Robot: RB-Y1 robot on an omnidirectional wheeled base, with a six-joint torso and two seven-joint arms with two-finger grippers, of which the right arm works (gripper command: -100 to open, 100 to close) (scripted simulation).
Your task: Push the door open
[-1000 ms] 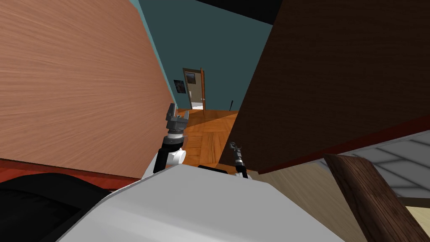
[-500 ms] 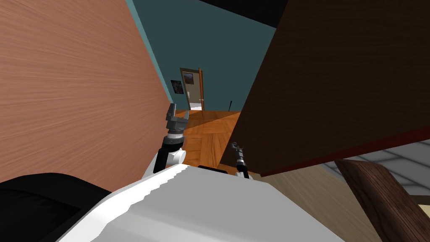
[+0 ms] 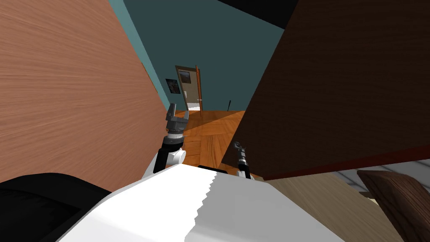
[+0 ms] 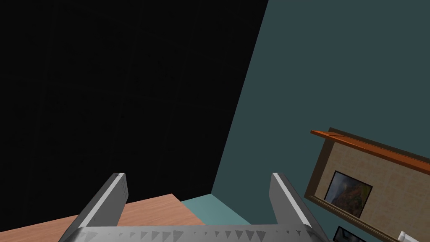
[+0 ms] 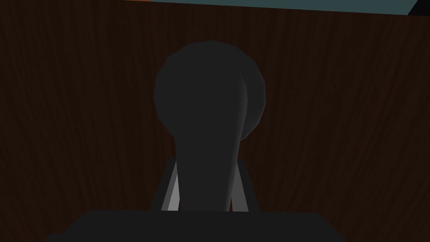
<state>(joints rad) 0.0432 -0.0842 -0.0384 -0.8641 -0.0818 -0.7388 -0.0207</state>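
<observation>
Dark wood door (image 3: pixel 336 84) stands ajar; my right gripper (image 5: pixel 206 164) pinches its handle (image 5: pixel 208 96) (left gripper (image 4: pixel 197 176) spread, idle); next, push wider.

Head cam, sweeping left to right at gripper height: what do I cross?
Light reddish wood panel → left gripper, open → right gripper, shut on the door handle → dark brown door.
</observation>
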